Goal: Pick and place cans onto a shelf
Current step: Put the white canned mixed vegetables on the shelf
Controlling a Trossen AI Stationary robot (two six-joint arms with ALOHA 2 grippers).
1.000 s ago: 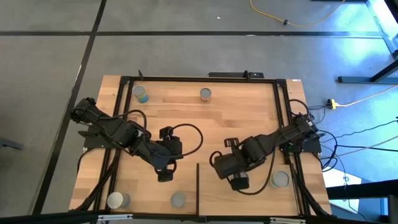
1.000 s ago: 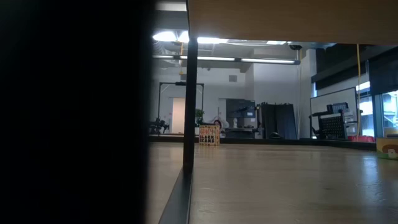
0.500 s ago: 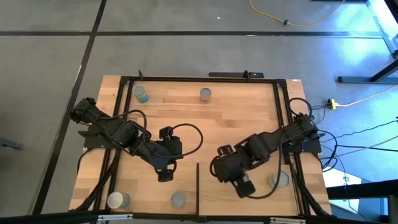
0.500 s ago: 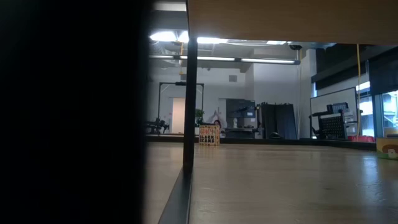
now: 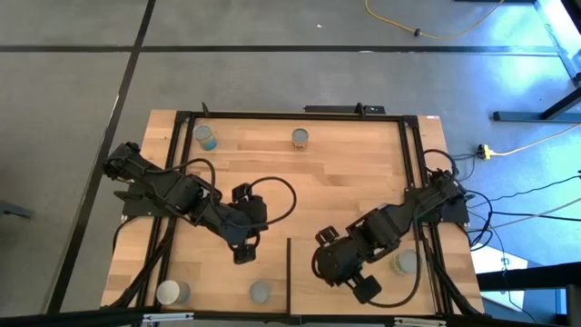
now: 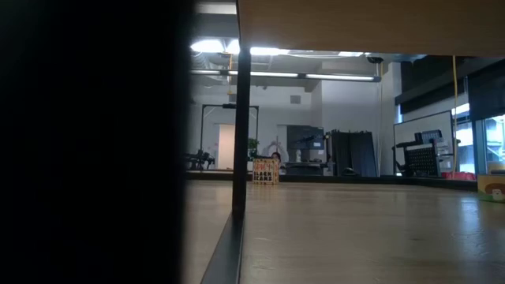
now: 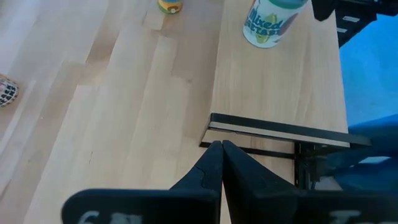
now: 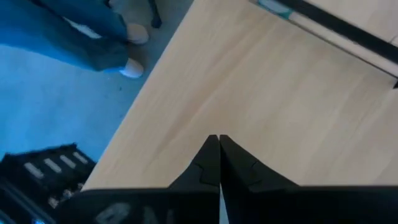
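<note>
i hold the right gripper [image 5: 366,289] closed and empty over the shelf [image 8: 261,99], a can [image 5: 406,262] just beside it ungrasped, while the left gripper [image 5: 243,255], also closed, waits mid-table.

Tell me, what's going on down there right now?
Left gripper shut, empty, mid-table. Right gripper shut, empty, over shelf. Cans untouched.

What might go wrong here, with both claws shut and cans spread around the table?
Nothing is held: the left gripper and the right gripper are both shut and empty, so either would knock a can over unless it opens first. The right gripper is close to the can at the table's right edge and might push it off. The shelf edge is near; a low sweep might catch it.
</note>
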